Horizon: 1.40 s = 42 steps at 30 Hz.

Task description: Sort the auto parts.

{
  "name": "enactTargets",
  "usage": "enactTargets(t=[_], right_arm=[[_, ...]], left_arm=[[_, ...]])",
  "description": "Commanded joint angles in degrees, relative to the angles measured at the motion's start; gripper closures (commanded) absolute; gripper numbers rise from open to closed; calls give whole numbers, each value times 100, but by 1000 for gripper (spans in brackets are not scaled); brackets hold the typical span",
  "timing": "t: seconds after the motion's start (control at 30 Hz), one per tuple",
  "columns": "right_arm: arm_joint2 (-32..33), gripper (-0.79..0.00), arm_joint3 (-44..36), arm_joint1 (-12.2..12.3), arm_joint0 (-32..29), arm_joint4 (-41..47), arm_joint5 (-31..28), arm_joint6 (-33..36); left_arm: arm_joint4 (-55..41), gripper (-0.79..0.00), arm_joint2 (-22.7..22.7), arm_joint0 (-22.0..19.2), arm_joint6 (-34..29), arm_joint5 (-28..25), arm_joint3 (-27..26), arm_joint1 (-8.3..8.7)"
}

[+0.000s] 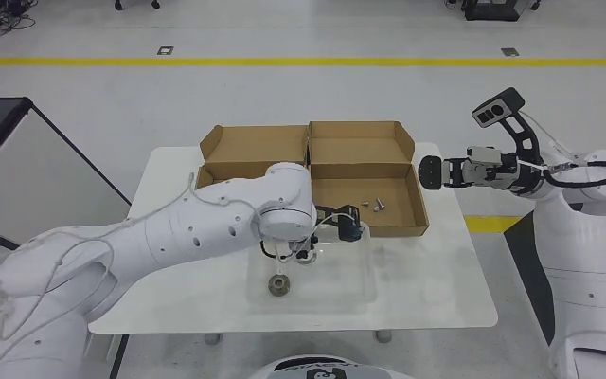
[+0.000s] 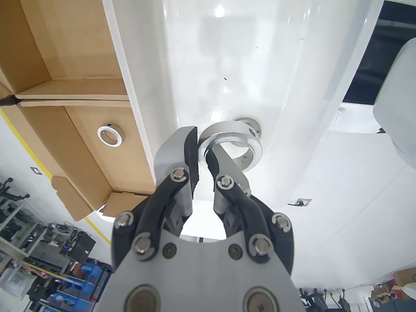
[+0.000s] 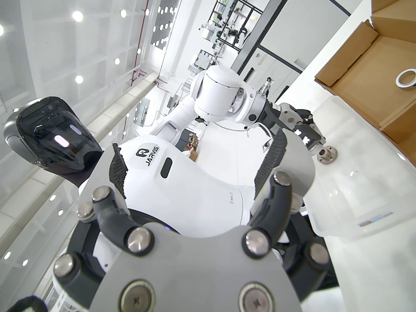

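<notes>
Left tool [image 2: 202, 150] grips the metal ring [image 2: 256, 147] by its near rim.

1 white table [image 1: 436, 275] carries 2 open cardboard boxes [image 1: 254, 144] [image 1: 362, 152] and 1 clear plastic tray [image 1: 341, 279]. The auto parts come to 6 pieces in 3 kinds: 2 silver shaft collars [image 2: 255, 150] [image 2: 111, 136], 1 flanged hub [image 1: 278, 284] and 3 small bolts [image 1: 365, 202] [image 1: 380, 202].
</notes>
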Motion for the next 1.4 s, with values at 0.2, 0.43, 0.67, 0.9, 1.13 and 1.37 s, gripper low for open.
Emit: enactTargets(t=[0.2, 0.43, 0.67, 0.9, 1.13, 1.37], right_arm=[[0, -785, 0, 0, 0, 0, 0, 0], [0, -785, 0, 0, 0, 0, 0, 0], [0, -785, 0, 0, 0, 0, 0, 0], [0, -785, 0, 0, 0, 0, 0, 0], [0, -785, 0, 0, 0, 0, 0, 0], [0, -785, 0, 0, 0, 0, 0, 0]], left_arm=[[-496, 0, -1231, 493, 783, -157, -25, 680], [-1061, 0, -2535, 1287, 1331, -842, -246, 1312], [-2120, 0, -3600, 1995, 2556, -1532, -283, 1600], [-3055, 0, -4011, 2187, 3438, -2254, -223, 1602], [-4345, 0, -4054, 2199, 4011, -3353, 93, 1499], [-4468, 0, -4054, 2146, 3986, -3563, 141, 1479]])
